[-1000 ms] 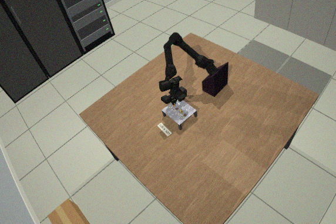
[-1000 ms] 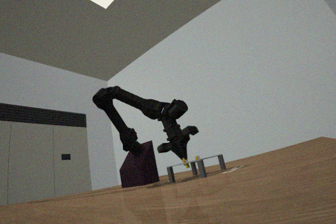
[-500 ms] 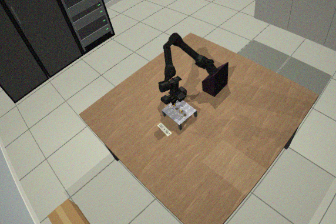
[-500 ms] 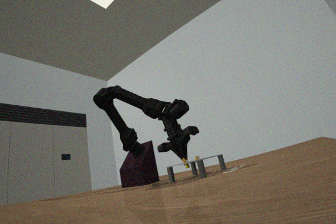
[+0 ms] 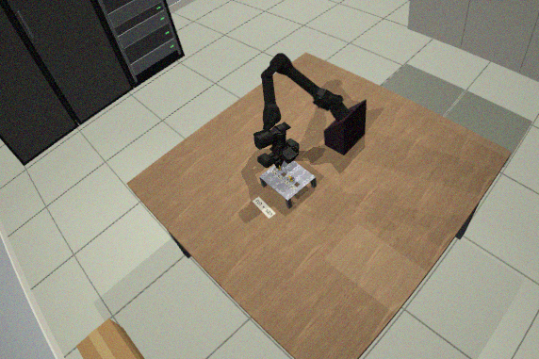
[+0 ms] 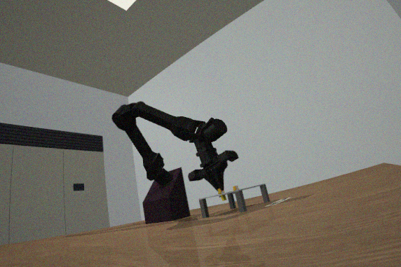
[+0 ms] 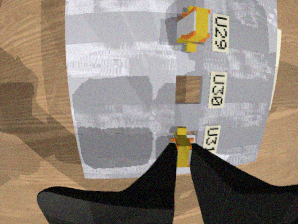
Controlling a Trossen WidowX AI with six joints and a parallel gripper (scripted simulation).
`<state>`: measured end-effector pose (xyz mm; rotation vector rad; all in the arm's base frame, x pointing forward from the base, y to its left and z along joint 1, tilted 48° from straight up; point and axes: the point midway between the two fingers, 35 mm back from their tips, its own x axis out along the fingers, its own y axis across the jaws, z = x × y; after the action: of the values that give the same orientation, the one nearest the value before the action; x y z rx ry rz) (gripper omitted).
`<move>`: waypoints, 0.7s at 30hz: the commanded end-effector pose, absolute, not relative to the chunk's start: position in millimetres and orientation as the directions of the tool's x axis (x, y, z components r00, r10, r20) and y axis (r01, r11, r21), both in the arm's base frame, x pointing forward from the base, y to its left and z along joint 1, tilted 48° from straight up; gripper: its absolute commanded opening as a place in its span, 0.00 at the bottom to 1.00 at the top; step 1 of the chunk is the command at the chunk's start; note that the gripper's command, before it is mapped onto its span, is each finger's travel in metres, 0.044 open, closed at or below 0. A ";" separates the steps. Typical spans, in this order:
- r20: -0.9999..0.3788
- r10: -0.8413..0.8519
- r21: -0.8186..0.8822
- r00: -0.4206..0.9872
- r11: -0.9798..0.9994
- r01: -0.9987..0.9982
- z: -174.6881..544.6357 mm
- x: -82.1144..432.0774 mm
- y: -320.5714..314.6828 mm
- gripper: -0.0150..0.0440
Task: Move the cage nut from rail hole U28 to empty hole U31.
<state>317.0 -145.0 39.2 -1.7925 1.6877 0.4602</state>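
Note:
My gripper (image 5: pixel 280 165) (image 6: pixel 220 190) (image 7: pixel 181 148) is shut on a yellow cage nut (image 6: pixel 223 197) (image 7: pixel 183 159) at the U31 end of the rail plate (image 5: pixel 302 173) (image 7: pixel 112 63). In the exterior view the nut leans, with its lower part below the plate and its top above it. The fingertips and nut mostly cover hole U31; whether both wings are open under the plate cannot be told. The other nut (image 5: pixel 291 178) (image 6: pixel 235 188) (image 7: pixel 200 24) stands at U29. The hole U30 (image 7: pixel 188 90) is empty. Hole U28 is outside the wrist view.
The plate stands on short dark legs (image 5: pixel 289 203) (image 6: pixel 240 201) on the wooden table (image 5: pixel 367 260) (image 6: pixel 315 225). A white printed label (image 5: pixel 264 207) lies beside it. The dark angular block (image 5: pixel 346 133) (image 6: pixel 165 200) stands at the arm's base.

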 end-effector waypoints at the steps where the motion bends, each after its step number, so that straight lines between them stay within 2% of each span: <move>1: -0.636 -0.763 -0.203 0.114 0.023 -0.979 40.0 317.6 -145.5 0.29; 21: -0.641 -0.762 -0.186 0.087 0.044 -0.982 39.9 318.8 -146.0 0.29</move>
<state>318.5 -145.5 39.3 -1.7687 1.7175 0.4737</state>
